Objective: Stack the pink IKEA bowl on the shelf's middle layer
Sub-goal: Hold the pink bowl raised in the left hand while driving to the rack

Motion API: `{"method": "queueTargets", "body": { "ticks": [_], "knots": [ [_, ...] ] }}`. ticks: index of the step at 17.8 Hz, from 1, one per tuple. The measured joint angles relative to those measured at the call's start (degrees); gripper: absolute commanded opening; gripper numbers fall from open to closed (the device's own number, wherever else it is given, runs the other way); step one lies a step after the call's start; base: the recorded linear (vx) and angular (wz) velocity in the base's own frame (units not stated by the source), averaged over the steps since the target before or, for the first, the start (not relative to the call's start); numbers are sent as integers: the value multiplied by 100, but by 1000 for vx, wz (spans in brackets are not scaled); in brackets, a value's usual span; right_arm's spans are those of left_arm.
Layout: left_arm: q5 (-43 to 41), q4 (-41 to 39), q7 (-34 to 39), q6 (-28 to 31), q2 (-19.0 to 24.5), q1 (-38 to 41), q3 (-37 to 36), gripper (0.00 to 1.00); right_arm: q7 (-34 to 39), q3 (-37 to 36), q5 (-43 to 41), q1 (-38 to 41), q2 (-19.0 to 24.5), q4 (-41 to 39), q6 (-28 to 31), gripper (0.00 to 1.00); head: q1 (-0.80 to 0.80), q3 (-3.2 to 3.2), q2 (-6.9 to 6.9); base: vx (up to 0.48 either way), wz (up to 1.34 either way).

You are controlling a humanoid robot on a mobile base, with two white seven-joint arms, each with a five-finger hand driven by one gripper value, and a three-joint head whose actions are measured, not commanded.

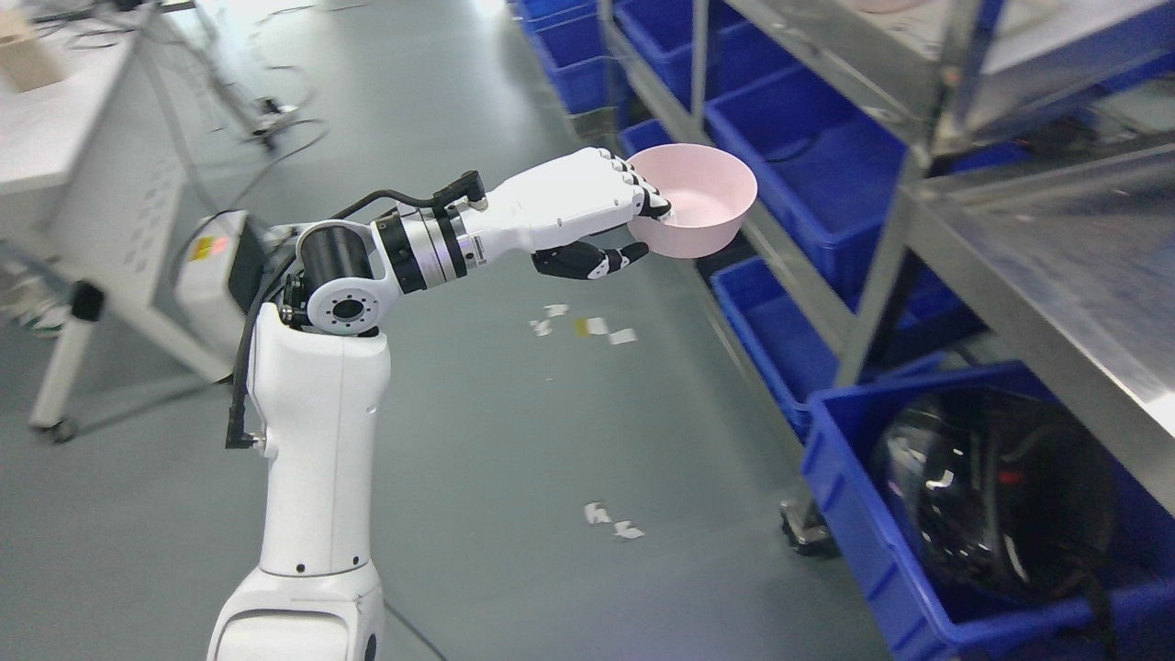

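Observation:
A pink bowl (702,200) hangs upright in the air, held by its near rim in my left hand (633,225). The white fingers curl over the rim into the bowl and the dark thumb presses below it. My left arm rises from the bottom left and reaches right toward a metal shelf (1037,248). The bowl is left of the shelf's corner post, outside the shelf, roughly level with its middle layer. At the top edge, on the shelf's upper layer, a pale pink shape (886,5) shows, cut off by the frame.
Blue bins (808,156) line the lower racks behind the bowl. A blue bin (863,514) at the lower right holds a black helmet (996,491). A white table (83,174) stands at the left. Paper scraps (587,326) lie on the grey floor.

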Motion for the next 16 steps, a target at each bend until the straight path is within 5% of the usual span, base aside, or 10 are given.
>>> {"method": "queueTargets", "body": {
  "ticks": [9, 16],
  "knots": [
    [2, -14, 1, 0, 0, 35, -33, 1, -15, 0, 0, -2, 0, 0, 0, 100, 0, 0, 0, 58, 909],
    [4, -21, 47, 0, 0, 38, -44, 1, -8, 0, 0, 0, 0, 0, 0, 100, 0, 0, 0, 279, -32]
  ]
}}
